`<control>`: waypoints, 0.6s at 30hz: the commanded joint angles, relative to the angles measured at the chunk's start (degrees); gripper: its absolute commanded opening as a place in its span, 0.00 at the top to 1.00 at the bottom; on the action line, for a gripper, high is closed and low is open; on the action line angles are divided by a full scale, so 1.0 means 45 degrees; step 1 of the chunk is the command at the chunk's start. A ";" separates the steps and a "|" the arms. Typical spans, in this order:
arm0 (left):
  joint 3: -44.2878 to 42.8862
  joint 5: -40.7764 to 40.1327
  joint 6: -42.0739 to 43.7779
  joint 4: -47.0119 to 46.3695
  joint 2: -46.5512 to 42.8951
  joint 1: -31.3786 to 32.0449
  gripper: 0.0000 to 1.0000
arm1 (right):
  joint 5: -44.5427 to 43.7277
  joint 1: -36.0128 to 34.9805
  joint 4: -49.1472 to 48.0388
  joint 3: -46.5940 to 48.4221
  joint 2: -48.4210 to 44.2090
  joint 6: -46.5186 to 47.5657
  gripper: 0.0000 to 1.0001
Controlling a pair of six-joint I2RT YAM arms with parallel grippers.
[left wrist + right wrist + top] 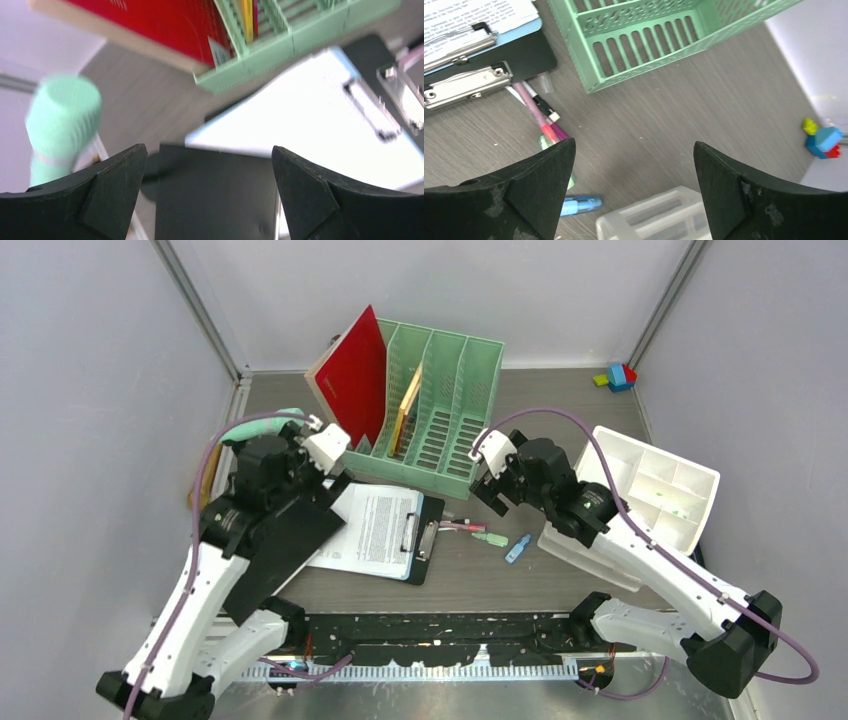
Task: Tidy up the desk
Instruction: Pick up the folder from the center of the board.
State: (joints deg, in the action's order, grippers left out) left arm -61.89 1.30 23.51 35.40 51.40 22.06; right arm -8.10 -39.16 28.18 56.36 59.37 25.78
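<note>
Left claw (207,149), right claw (634,145): agape, empty | step: clearing loose pens (541,117) off surface (664,115) | next: right one drops squarely over a pen

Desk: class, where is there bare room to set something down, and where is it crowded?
Bare desk lies between the green rack and the toy blocks, and in the near strip in front of the clipboard. Crowded: the pens between clipboard and white tray.
</note>
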 commanded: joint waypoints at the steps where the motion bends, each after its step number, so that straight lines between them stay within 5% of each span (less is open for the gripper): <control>1: 0.0552 -0.0947 0.0933 0.4143 -0.1700 0.0038 0.00 | 0.0963 -0.0067 -0.1747 -0.1064 -0.0388 -0.1238 0.06; 9: 0.2104 -0.0429 0.1216 0.6391 -0.3959 -0.0139 0.00 | 0.1521 -0.0068 -0.2333 -0.2155 -0.0522 -0.1431 0.06; 18: 0.3523 -0.1914 0.1474 0.5856 -0.3267 -0.0245 0.00 | 0.1014 -0.0044 -0.2623 -0.2593 -0.0374 -0.1117 0.06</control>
State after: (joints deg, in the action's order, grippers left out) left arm -46.19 -3.79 28.10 61.63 35.53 21.23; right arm -2.42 -39.24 19.59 45.43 58.37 20.64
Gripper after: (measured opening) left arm 0.995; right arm 0.942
